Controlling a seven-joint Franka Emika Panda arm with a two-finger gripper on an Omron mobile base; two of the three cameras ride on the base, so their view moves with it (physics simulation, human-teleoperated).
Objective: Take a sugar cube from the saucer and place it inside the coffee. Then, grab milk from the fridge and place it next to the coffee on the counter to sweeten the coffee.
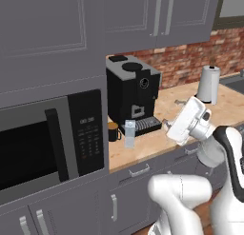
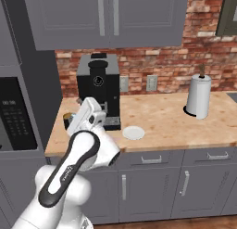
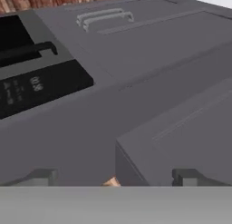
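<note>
Across the middle of the left base view runs the counter [image 1: 157, 143], light wood-grain over grey drawers, with a black coffee machine [image 1: 131, 93] at frame centre and a white paper-towel roll [image 1: 208, 84] far right. Left of centre, just before the machine, stands the milk [image 1: 129, 133], upright on the counter, close beside the coffee [image 1: 113, 132]. Lower centre of the right base view shows the saucer [image 2: 133, 132]. Near the bottom of the hand view sits the gripper [image 3: 113, 177], fingertips [image 3: 43, 177] spread wide, nothing between them.
</note>
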